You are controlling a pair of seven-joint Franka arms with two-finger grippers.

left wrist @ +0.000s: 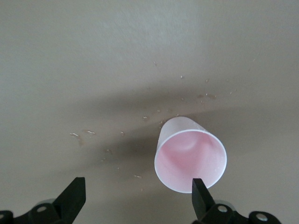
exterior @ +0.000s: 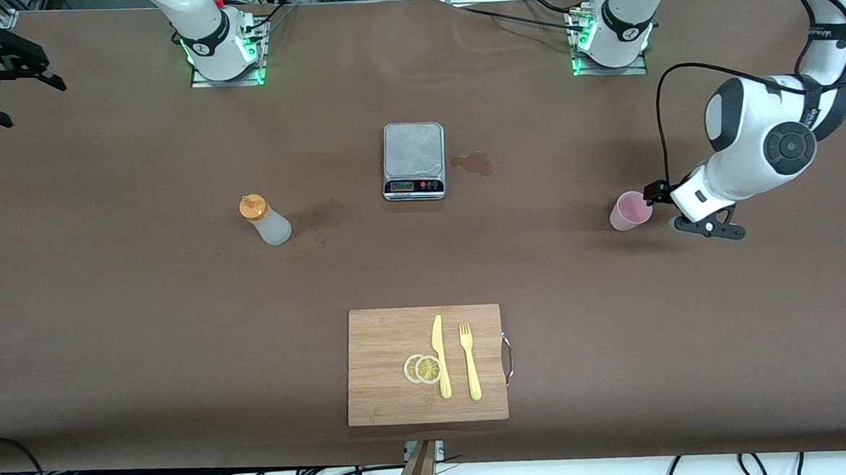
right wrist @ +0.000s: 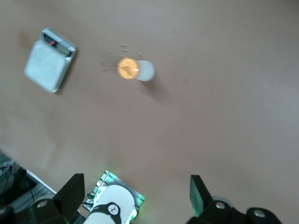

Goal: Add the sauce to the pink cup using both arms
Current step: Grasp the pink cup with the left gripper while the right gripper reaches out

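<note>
The pink cup [exterior: 631, 210] looks light, thin-walled and a little springy, so it would likely tip or skid if nudged and squash if pinched hard; the sensible hold is across its tapered wall around mid-height, with gentle pressure. It stands upright on the table [exterior: 107, 297] toward the left arm's end, at about three o'clock from the scale [exterior: 414, 160] on the front view's clock face. The left gripper [exterior: 671, 210] is still above the cup's height, coming in toward it, fingers spread wide and holding nothing; in the left wrist view one fingertip [left wrist: 200, 189] overlaps the cup's rim [left wrist: 191, 161], so the cup sits off-centre, not yet squarely between the jaws. The sauce bottle [exterior: 266, 220] (soft-sided, probably slick, best gripped around its frosted body below the orange cap) stands at about nine o'clock from the scale. The right gripper [exterior: 2, 75] is moving high over the right arm's end of the table, well apart from the bottle, also open and empty.
</note>
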